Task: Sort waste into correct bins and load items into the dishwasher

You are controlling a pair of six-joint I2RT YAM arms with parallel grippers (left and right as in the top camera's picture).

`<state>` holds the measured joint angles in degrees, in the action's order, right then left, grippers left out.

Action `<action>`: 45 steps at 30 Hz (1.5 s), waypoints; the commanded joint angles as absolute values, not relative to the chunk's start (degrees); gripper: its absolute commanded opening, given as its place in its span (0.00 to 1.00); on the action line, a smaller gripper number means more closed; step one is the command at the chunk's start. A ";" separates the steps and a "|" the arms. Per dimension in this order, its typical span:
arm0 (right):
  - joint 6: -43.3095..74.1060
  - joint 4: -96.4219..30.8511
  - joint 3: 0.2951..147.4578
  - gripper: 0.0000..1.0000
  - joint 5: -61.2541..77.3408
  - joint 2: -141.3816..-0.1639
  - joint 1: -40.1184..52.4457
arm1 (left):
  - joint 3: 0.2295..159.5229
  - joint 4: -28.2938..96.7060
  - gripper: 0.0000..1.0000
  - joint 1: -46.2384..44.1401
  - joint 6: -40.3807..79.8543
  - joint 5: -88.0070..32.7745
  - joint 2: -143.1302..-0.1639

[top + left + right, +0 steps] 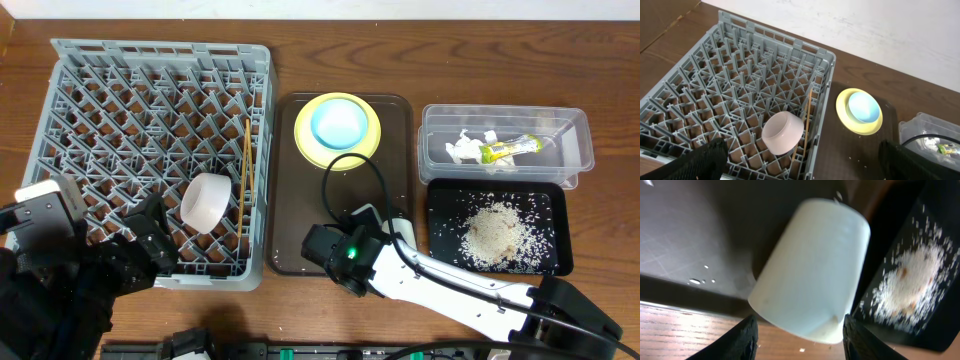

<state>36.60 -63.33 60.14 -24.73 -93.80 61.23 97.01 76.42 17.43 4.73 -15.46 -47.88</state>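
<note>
White and smooth, the small cup sat right between the fingers of the right gripper. Its wider end was toward the hand and its long axis slanted away toward the black tray of spilled rice. The jaws stood part-way apart, one finger on each side of that end. I could not tell whether the pads were pressing the cup or merely flanking it, nor whether it rested on the brown tray or hung just above it. It was over the tray's near corner, beside the black tray.

The grey dish rack, where the cup belongs, lay to that hand's left across the whole brown tray, so I reckoned a sideways carry was needed. The left gripper was nearer the rack, hovering at its near edge, spread wide and empty. A shallow white bowl and the chopsticks were in the rack. The yellow plate and blue bowl waited at the brown tray's far end.

Everything stood on a wooden table against a pale wall.
</note>
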 commanded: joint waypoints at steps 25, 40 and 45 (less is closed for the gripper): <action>5.13 -68.84 61.01 0.63 -28.45 -94.08 68.97 | 97.30 76.23 0.97 17.56 5.23 -15.11 -47.90; 14.50 -54.87 60.99 0.99 -20.14 -94.08 51.68 | 97.27 76.23 0.97 17.56 5.23 -15.11 -47.90; -0.56 -51.96 60.95 0.99 -5.56 -94.08 48.31 | 97.30 76.23 0.97 17.56 5.23 -15.11 -47.90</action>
<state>9.67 -51.40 60.27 -16.08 -93.80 49.30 97.01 76.42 17.43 4.73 -15.46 -47.88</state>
